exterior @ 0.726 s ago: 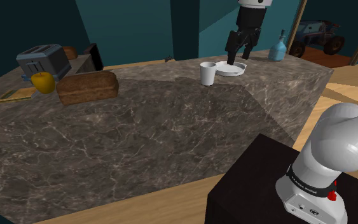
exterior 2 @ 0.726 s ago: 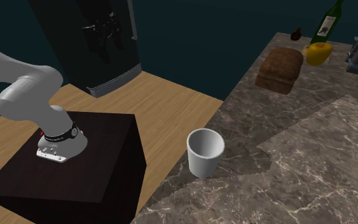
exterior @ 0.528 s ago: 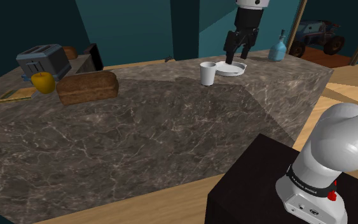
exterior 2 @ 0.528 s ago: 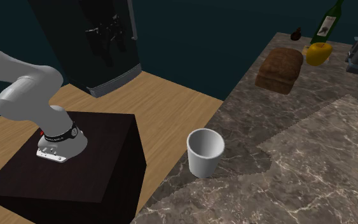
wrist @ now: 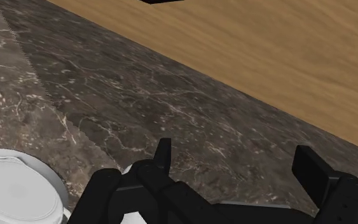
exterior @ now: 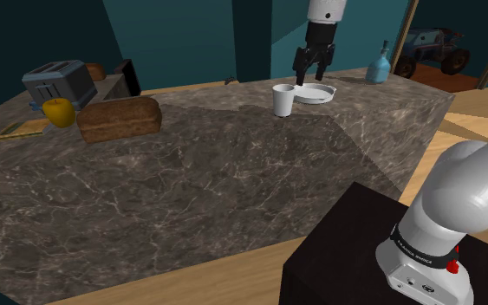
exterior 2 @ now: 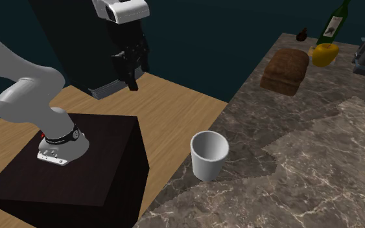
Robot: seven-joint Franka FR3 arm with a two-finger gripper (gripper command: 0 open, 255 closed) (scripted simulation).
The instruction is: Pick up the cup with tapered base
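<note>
Change: since the frame half a second back, the end effector has descended and slid toward the shoulder view's left, and it has now come into the second exterior view's upper left.
End effector: fingers stand apart with nothing between them, pointing down. In the wrist view I see bare stone between the two tips.
Cup: the white cup stands upright, mouth up, narrowing toward its base. It sits on the dark marble surface near the far edge, in the shoulder view's upper middle.
Dish: a flat white dish lies just beside the cup, on the shoulder view's right of it.
Why held so: I read the high, open pose as a re-aim. It hangs above bare stone, to the side of the cup away from the dish, clear of both rims, so I can line up sideways without knocking anything.
Stage: approach only; the cup is not yet held.
Next: I would centre over the cup, then descend with the fingers straddling its wall.
Risk: the taper gives a small footprint, so a glancing finger could tip the cup toward the dish or off the edge.
Clutter: the bread loaf is well apart and no concern.
</note>
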